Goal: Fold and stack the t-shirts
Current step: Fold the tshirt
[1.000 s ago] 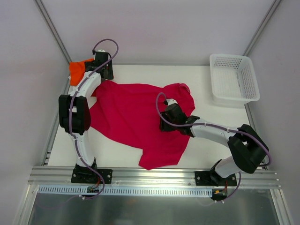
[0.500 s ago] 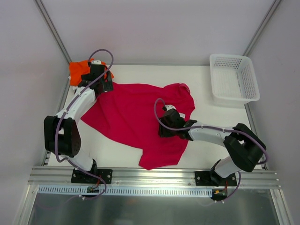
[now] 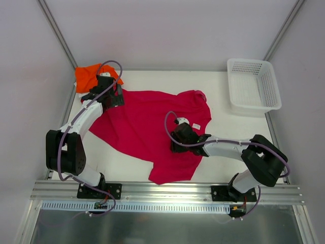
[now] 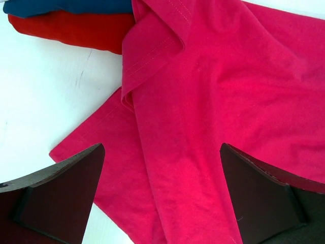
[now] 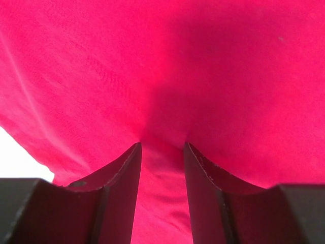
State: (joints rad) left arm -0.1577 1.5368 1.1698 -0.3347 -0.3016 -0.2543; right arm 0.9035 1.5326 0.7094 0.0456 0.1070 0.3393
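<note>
The big magenta-pink t-shirt (image 3: 147, 127) lies spread and creased over the middle of the table. My left gripper (image 3: 110, 96) hovers open over its far-left corner, where a sleeve hem is folded over (image 4: 152, 46); its fingers (image 4: 61, 193) stand wide apart with only cloth below. My right gripper (image 3: 175, 142) is down on the shirt's middle, its jaws partly open. Both of its fingertips (image 5: 133, 152) press into the pink cloth (image 5: 162, 76), and a ridge of cloth bulges between them. Folded t-shirts lie at the far left: orange (image 3: 87, 76), dark blue (image 4: 66, 5) and red (image 4: 66, 28).
A white mesh basket (image 3: 254, 84) stands at the far right corner. Grey walls and metal posts close in the table on three sides. An aluminium rail (image 3: 167, 190) runs along the near edge by the arm bases.
The left arm has swung its elbow down and left, and its gripper moved from above the orange shirt to above the pink shirt's corner. The right gripper slid slightly nearer over the cloth.
</note>
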